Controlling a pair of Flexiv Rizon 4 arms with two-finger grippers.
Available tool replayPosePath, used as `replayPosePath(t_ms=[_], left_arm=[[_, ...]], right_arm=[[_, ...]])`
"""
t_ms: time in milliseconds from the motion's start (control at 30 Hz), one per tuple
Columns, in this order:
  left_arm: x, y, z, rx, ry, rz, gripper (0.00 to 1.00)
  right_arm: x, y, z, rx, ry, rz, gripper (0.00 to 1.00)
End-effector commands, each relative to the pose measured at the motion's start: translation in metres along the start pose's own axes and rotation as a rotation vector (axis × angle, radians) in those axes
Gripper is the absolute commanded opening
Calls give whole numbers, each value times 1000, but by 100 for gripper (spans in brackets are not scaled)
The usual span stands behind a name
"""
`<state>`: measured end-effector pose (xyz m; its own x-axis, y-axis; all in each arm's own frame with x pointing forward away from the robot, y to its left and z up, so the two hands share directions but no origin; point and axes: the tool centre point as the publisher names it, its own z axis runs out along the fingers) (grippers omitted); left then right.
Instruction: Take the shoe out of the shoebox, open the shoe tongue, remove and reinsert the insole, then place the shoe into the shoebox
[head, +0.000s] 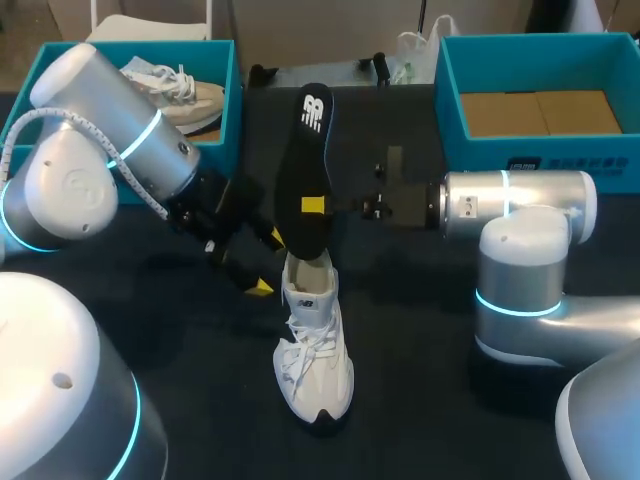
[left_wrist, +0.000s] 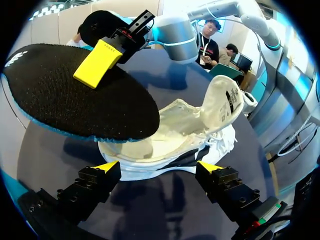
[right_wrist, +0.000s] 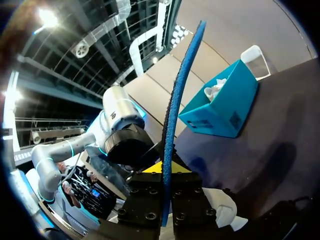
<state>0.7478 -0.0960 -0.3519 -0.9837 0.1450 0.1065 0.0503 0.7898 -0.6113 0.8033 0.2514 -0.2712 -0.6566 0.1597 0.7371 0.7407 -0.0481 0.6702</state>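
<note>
The insole (head: 303, 170) stands on end, its lower end at the collar of the shoe (head: 315, 360), which is mid-table with its toe to 6 o'clock. The right gripper (head: 313, 205), from 3 o'clock, pinches the insole's middle. The left gripper (head: 268, 262) gapes at the heel's 9 o'clock. Best keep insole and shoe aligned, with the heel braced. How deep the insole sits is hidden.

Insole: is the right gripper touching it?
Touching. Right wrist view shows the insole edge-on, pinched between the fingers of the right gripper.
</note>
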Motion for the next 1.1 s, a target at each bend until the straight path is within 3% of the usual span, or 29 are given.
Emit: replayPosePath(t_ms=[33,500,767,1100], left_arm=[[7,-1,10,0,-47,-4,100],[5,-1,10,28,-65,-19,100],[5,-3,10,-46,-93,-5,100],[2,-3,8,-86,-106,-11,100]], right_arm=[[-8,-1,-1,-17,26,-15,0],[-11,-3,-2,-20,38,-23,0],[-18,-3,5,0,2,-33,0],[-18,-2,-1,-34,-21,-73,0]])
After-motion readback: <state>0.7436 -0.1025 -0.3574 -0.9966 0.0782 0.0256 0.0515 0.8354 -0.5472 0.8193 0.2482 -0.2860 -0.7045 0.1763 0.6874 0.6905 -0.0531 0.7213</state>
